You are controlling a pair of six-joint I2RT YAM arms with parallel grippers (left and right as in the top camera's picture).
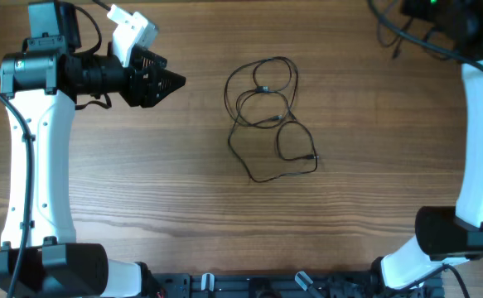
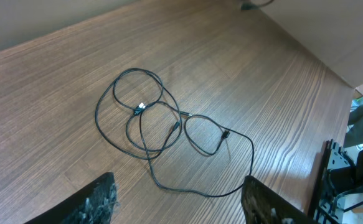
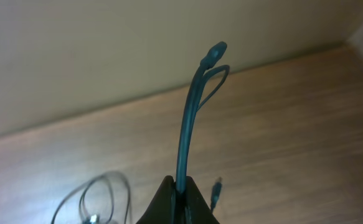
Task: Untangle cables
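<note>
Overhead, I see the cables (image 1: 270, 116) in loose loops mid-table (image 1: 183, 190), the left gripper (image 1: 175, 80) well apart from them. Left wrist: its fingers (image 2: 97, 199) are spread, with nothing between them. Right wrist: the right gripper (image 3: 178, 199) is pinched on a cable (image 3: 187, 124) standing upright.

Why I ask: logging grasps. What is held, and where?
The right gripper pinches a thin dark cable below its plug end; the left gripper holds nothing.
</note>
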